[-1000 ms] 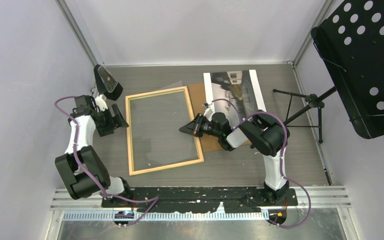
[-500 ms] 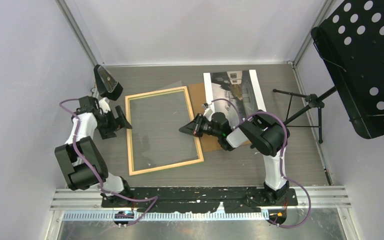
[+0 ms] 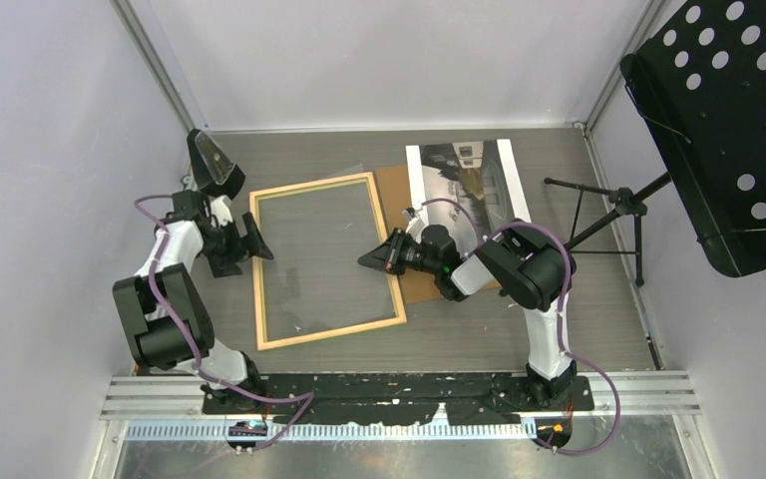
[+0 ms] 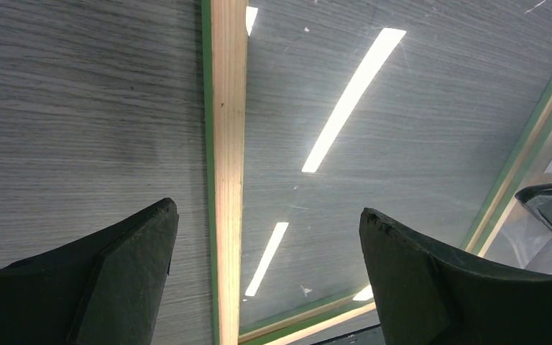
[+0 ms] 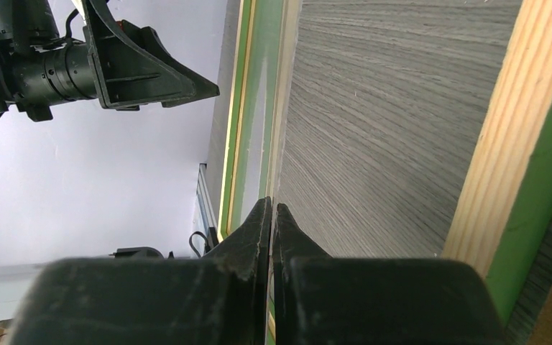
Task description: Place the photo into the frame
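Observation:
The frame [image 3: 309, 185] lies back side up mid-table, light wood with green edges. A clear sheet [image 3: 324, 259] lies over it, its right side raised, and mirrors the ceiling lights. My left gripper [image 3: 255, 242] is open, its fingers straddling the frame's left rail [image 4: 228, 144] just above it. My right gripper [image 3: 364, 259] reaches over the right rail [image 5: 503, 165] and is shut [image 5: 272, 208]; a thin pale edge shows between its jaws, apparently the clear sheet's. The photo [image 3: 459, 165] lies at the back right, partly on a brown board [image 3: 396, 200] and partly hidden by my right arm.
A black perforated music stand [image 3: 728, 120] on a tripod [image 3: 608, 215] stands at the right. A black wedge-shaped object [image 3: 214, 165] sits at the back left, close to my left arm. Pale walls enclose three sides.
My left gripper has swung right to the frame's left rail and opened wider. The right arm, frame and photo have not moved.

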You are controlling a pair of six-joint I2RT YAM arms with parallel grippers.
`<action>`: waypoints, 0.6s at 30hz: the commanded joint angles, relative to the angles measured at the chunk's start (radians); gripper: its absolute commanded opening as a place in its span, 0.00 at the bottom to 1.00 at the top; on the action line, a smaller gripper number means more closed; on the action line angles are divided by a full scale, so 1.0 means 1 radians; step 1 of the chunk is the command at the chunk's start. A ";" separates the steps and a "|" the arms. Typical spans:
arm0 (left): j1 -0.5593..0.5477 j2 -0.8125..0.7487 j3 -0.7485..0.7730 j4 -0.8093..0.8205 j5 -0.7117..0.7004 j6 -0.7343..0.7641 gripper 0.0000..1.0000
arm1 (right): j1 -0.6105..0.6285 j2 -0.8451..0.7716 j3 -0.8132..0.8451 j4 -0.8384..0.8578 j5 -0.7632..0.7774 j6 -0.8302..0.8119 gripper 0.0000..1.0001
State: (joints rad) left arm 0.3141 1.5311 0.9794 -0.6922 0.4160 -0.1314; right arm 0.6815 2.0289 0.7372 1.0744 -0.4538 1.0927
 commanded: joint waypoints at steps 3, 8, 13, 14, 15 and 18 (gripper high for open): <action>-0.025 0.004 0.017 0.023 0.007 -0.008 0.95 | 0.010 0.006 0.028 0.033 -0.008 -0.029 0.06; -0.043 0.013 0.022 0.022 -0.003 -0.008 0.95 | 0.010 0.008 0.031 0.034 -0.009 -0.029 0.05; -0.052 0.022 0.023 0.023 -0.018 -0.005 0.95 | 0.009 0.011 0.032 0.031 -0.010 -0.030 0.06; -0.052 0.027 0.022 0.026 -0.020 -0.005 0.95 | 0.009 0.011 0.033 0.031 -0.010 -0.030 0.05; -0.053 0.031 0.021 0.026 -0.020 -0.005 0.95 | 0.010 0.012 0.032 0.030 -0.011 -0.030 0.05; -0.053 0.049 0.023 0.026 -0.012 -0.005 0.95 | 0.010 0.012 0.034 0.028 -0.012 -0.031 0.05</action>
State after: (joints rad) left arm 0.2638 1.5589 0.9794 -0.6910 0.4034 -0.1314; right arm 0.6815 2.0319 0.7425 1.0672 -0.4549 1.0893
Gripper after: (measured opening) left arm 0.953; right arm 0.063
